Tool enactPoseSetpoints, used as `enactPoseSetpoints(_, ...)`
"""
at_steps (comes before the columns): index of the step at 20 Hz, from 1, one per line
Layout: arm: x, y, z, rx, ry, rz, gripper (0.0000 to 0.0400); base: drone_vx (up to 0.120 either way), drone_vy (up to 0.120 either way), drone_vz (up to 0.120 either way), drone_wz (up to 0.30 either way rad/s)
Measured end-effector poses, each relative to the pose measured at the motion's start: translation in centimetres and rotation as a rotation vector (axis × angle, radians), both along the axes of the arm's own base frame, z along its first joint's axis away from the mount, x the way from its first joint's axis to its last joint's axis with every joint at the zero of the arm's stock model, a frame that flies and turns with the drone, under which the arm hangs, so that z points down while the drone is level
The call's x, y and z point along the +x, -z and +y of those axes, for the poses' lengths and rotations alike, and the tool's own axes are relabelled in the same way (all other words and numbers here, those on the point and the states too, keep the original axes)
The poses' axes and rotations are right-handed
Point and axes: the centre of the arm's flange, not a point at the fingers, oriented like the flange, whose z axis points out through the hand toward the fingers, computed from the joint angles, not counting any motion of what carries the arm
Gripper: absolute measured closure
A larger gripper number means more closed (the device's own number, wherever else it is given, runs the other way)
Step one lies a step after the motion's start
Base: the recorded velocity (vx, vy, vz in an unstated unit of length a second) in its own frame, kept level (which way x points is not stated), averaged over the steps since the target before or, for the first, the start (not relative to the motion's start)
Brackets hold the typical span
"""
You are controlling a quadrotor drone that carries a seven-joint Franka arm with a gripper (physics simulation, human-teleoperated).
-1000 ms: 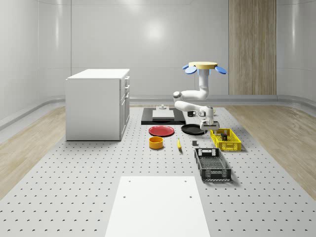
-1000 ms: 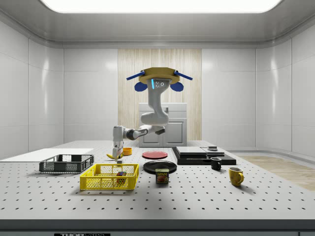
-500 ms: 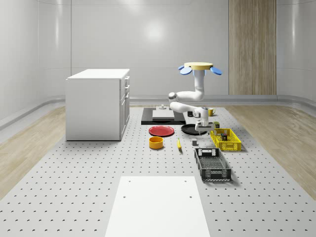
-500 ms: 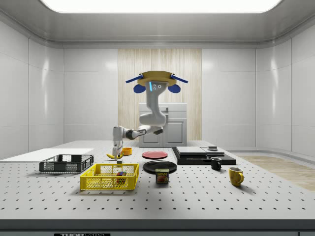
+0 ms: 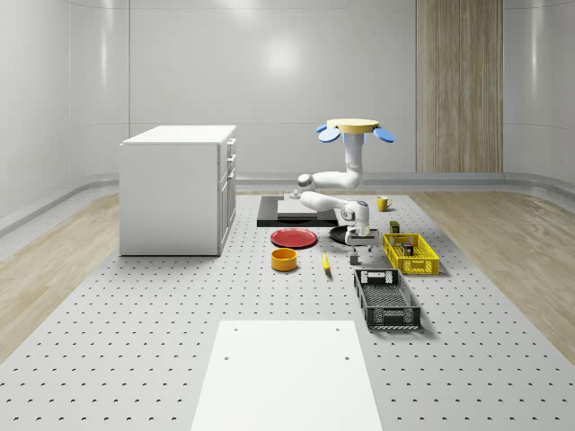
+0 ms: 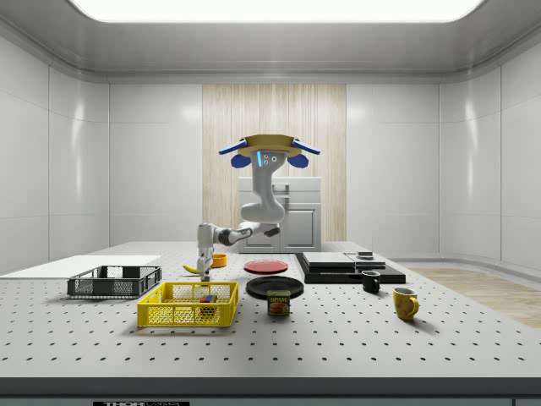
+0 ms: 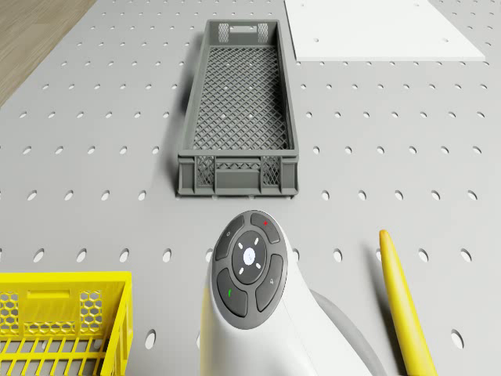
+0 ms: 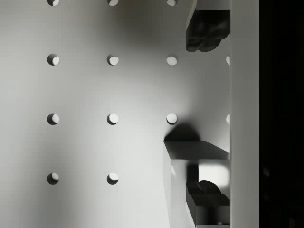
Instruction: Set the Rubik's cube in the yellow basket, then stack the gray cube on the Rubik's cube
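Observation:
The drone [image 5: 351, 127] hovers above the black plate [image 5: 344, 235], its arm reaching down and forward. My gripper [image 5: 360, 248] hangs open just above the small gray cube [image 5: 356, 260], which lies on the table to the whole-scene view's left of the yellow basket [image 5: 422, 265]. In the wrist view the gray cube [image 8: 180, 185] sits by one fingertip [image 8: 209, 197], off-centre in the wide gap of the gripper [image 8: 206, 114]. The Rubik's cube [image 6: 205, 298] lies inside the yellow basket [image 6: 169, 317]. In the side view the gripper [image 6: 204, 269] points down behind the basket.
A black crate [image 7: 239, 102] stands just ahead of the gripper, with a white sheet [image 7: 383, 27] beyond it. A banana [image 7: 403, 301], an orange bowl [image 5: 284, 259] and a red plate [image 5: 294, 238] lie nearby. A can [image 6: 278, 303] and two mugs [image 6: 405, 303] stand beside the basket. A white cabinet [image 5: 178, 189] stands further off.
The drone and arm have shifted to the whole-scene view's left, away from the yellow basket. The gripper has come down over the gray cube.

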Motion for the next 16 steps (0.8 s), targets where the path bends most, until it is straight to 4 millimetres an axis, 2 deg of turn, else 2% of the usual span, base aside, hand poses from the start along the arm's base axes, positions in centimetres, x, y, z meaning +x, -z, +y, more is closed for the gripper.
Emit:
enactPoseSetpoints(2,0.0,0.0,0.0,0.0,0.0,0.0,0.0,0.08,-0.12,0.0,0.0)
enactPoseSetpoints(7,0.0,0.0,0.0,0.0,0.0,0.0,0.0,0.0,-0.12,0.0,0.0)
enactPoseSetpoints(11,0.0,-0.2,0.0,0.0,0.0,0.0,0.0,0.0,-0.01,0.0,0.0)
enactPoseSetpoints(16,0.0,-1.7,0.0,0.0,0.0,0.0,0.0,0.0,0.0,0.0,0.0)
